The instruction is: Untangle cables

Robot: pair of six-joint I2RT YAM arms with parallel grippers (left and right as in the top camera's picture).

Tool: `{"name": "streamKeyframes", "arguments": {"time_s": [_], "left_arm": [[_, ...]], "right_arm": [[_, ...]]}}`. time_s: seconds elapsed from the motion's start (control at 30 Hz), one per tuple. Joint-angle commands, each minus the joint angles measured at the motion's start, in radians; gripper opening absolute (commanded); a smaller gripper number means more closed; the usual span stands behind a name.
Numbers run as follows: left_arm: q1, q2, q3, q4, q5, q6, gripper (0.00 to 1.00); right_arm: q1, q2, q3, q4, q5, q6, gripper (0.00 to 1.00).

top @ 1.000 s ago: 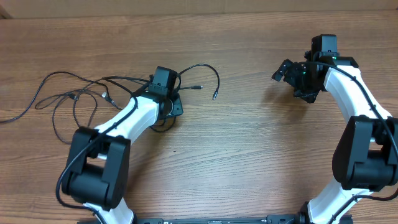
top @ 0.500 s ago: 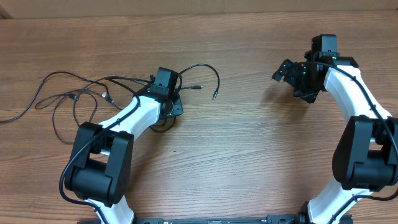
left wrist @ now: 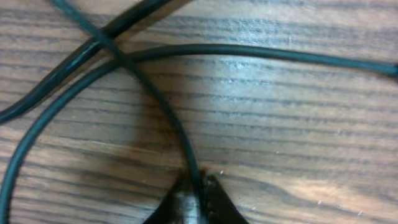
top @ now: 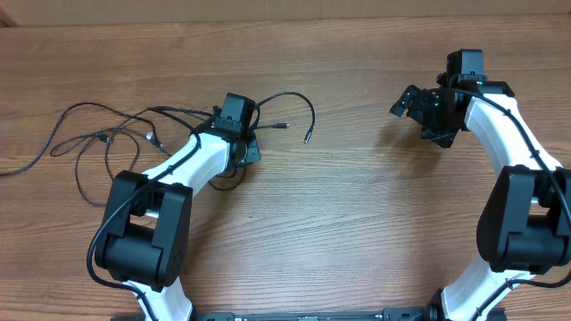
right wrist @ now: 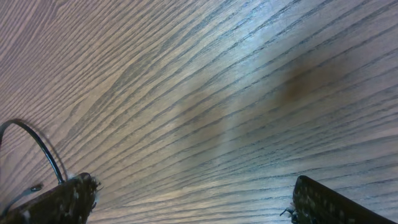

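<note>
- Pose: left tool (left wrist: 196, 200) points down at the counter (top: 357, 223), pinched narrow on one strand of the cables (left wrist: 249, 51).
- The cables sprawl mostly left of the left tool.
- The right tool (top: 419, 107), far to its right, gapes wide and empty.
- Change: the left tool has closed; the right arm is unmoved.

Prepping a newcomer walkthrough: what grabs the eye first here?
A loose tangle of black cables sprawls across the left of the table. The left arm's fingers pinch one of them at the tangle's right edge. The right arm's fingers gape wide at far right, holding nothing.
</note>
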Motion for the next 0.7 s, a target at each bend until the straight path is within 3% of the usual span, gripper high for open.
{"name": "streamKeyframes", "arguments": {"time_s": [0.0, 0.3, 0.47, 0.67], "left_arm": [[0.001, 0.051, -0.012, -0.013, 0.018, 0.018, 0.04], [0.029, -0.039, 0.162, -0.188, -0.045, 0.077, 0.04], [0.113, -0.164, 0.327, -0.278, -0.048, 0.096, 0.04], [0.241, -0.252, 0.369, -0.287, -0.14, 0.099, 0.04]], "right_arm": [[0.001, -0.025, 0.016, 0.002, 0.004, 0.0, 1.0], [0.001, -0.025, 0.016, 0.002, 0.003, 0.0, 1.0], [0.001, -0.025, 0.016, 0.002, 0.003, 0.0, 1.0], [0.001, -0.025, 0.016, 0.002, 0.003, 0.0, 1.0]]}}
